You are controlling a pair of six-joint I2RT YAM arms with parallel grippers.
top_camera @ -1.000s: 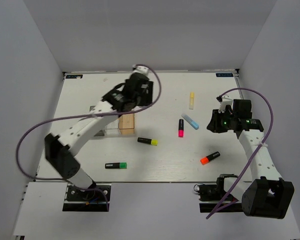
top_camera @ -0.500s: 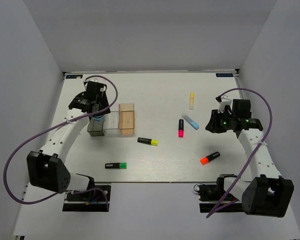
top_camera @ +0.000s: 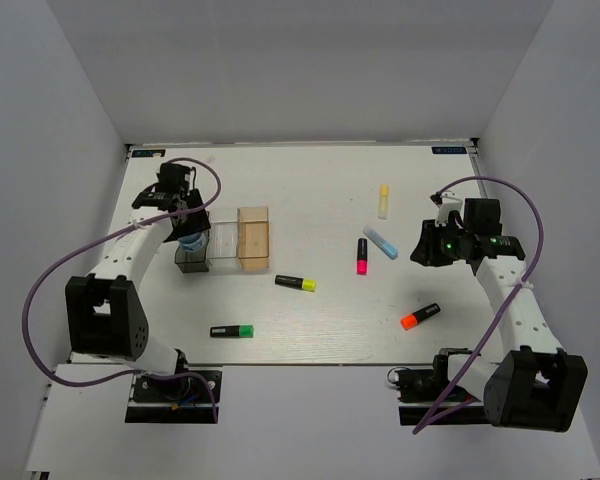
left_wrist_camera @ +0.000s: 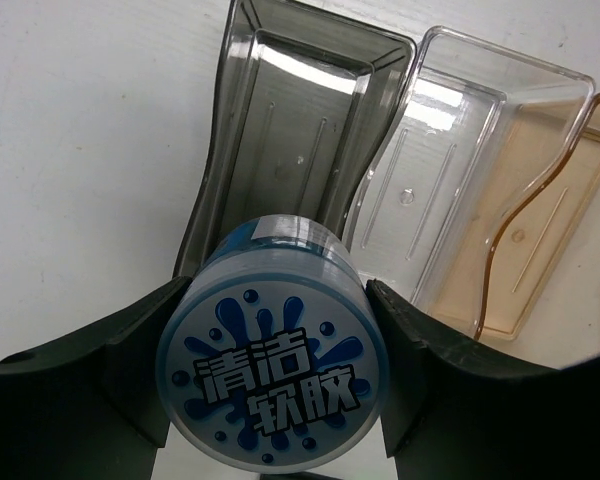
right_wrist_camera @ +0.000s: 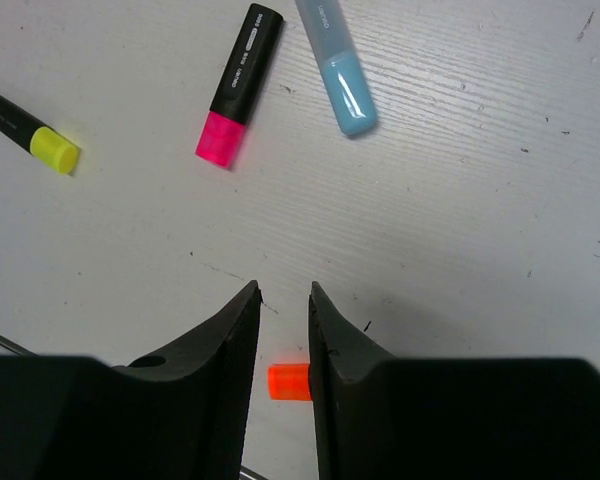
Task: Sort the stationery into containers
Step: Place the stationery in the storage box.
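Note:
My left gripper is shut on the round blue-white tub of cleaning gel and holds it above the near end of the dark grey box. The clear box and the amber box stand in a row to its right. My right gripper hovers above the table with its jaws a narrow gap apart and nothing in them. The orange end of a highlighter shows below that gap. Pink, light blue and yellow-ended highlighters lie ahead of it.
In the top view a green-ended highlighter lies near the front. A pale yellow one lies at the back right. The orange one lies at the front right. White walls close in the table on three sides.
My left arm has swung left, from over the amber box to above the dark grey box, with the tub in its jaws. The right arm has not moved.

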